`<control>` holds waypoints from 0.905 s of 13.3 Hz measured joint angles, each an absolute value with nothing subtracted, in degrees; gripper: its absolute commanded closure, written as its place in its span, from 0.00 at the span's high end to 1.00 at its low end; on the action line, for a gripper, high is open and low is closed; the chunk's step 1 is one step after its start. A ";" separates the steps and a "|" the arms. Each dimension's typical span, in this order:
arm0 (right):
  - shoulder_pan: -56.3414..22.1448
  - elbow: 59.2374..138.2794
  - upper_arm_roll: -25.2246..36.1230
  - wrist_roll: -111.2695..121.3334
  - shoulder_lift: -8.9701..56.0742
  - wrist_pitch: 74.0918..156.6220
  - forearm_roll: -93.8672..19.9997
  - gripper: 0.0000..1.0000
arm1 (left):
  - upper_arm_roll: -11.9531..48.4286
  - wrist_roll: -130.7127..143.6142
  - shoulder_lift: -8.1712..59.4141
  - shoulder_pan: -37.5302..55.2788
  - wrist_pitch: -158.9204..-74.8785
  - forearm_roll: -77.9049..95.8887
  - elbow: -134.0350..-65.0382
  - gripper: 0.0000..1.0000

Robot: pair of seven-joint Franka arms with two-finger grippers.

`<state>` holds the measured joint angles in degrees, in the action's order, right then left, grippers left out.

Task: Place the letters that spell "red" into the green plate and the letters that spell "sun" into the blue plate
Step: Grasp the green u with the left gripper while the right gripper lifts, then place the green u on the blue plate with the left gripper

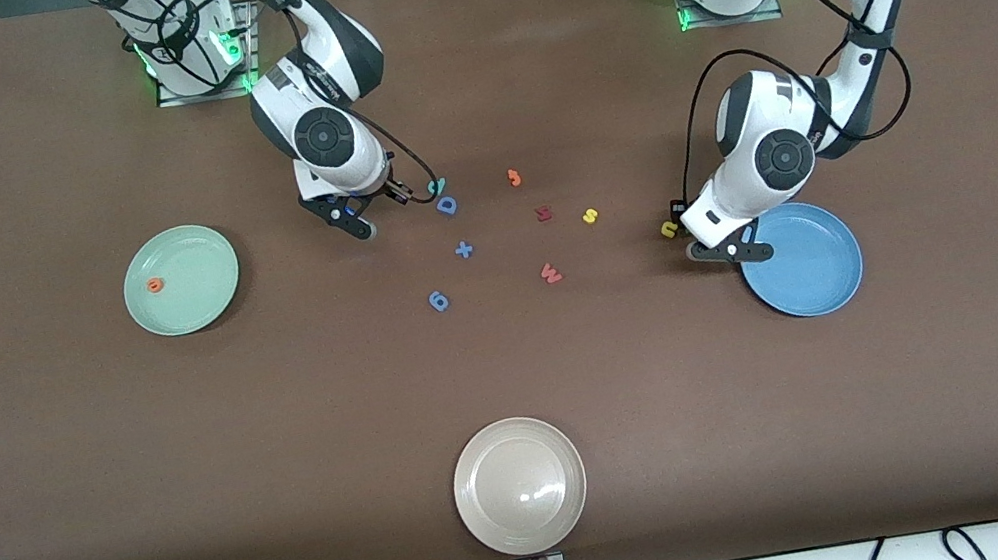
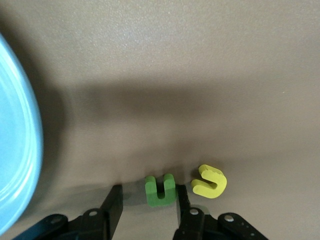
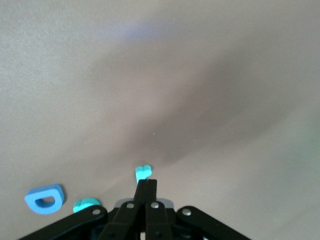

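Note:
The green plate (image 1: 202, 294) lies toward the right arm's end with the orange "e" (image 1: 155, 285) in it. My right gripper (image 1: 402, 197) (image 3: 146, 183) is shut and empty above a thin teal letter (image 3: 143, 173), the "r", which shows past its tips. The blue "D" (image 1: 435, 187) (image 3: 86, 205) lies on the table beside it. My left gripper (image 1: 677, 226) (image 2: 148, 194) is low on the table beside the blue plate (image 1: 811, 268) (image 2: 15, 150). It is open around the green "n" (image 2: 160, 190), which touches one finger. The yellow "u" (image 1: 670, 229) (image 2: 209, 181) lies just outside it. The yellow "s" (image 1: 590, 216) lies mid-table.
Loose letters lie mid-table: a blue "D" (image 1: 446, 206) (image 3: 45, 198), a blue plus (image 1: 464, 249), a blue "6" (image 1: 439, 301), an orange "3" (image 1: 514, 178), a dark red letter (image 1: 544, 213) and a pink "W" (image 1: 550, 273). A beige plate (image 1: 519, 485) sits nearest the front camera.

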<state>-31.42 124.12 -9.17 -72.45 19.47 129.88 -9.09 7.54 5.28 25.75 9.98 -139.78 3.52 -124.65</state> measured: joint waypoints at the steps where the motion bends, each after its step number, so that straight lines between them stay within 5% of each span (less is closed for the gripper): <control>1: -31.42 123.71 -8.94 -72.45 19.13 128.96 -9.09 0.02 | 7.49 5.28 25.70 9.92 -139.78 3.49 -124.59 0.23; 2: -31.42 123.65 -8.87 -72.46 19.18 128.88 -9.09 0.08 | 7.48 5.28 25.66 9.80 -139.76 3.46 -124.55 0.19; 3: -31.43 123.66 -8.88 -72.67 19.49 129.18 -9.13 0.28 | 7.51 5.28 25.63 9.77 -139.74 3.46 -124.55 0.14; 5: -31.49 123.69 -8.93 -75.56 20.71 131.17 -9.17 0.86 | 7.52 5.28 25.61 9.77 -139.74 3.46 -124.53 0.11; 6: -31.63 123.69 -8.99 -76.84 21.33 131.99 -9.17 0.96 | 7.53 5.28 25.53 9.78 -139.73 3.46 -124.44 0.11; 12: -31.96 123.70 -9.19 -78.13 21.99 132.38 -9.17 0.97 | 6.69 5.28 22.27 8.32 -119.19 1.28 -112.58 0.12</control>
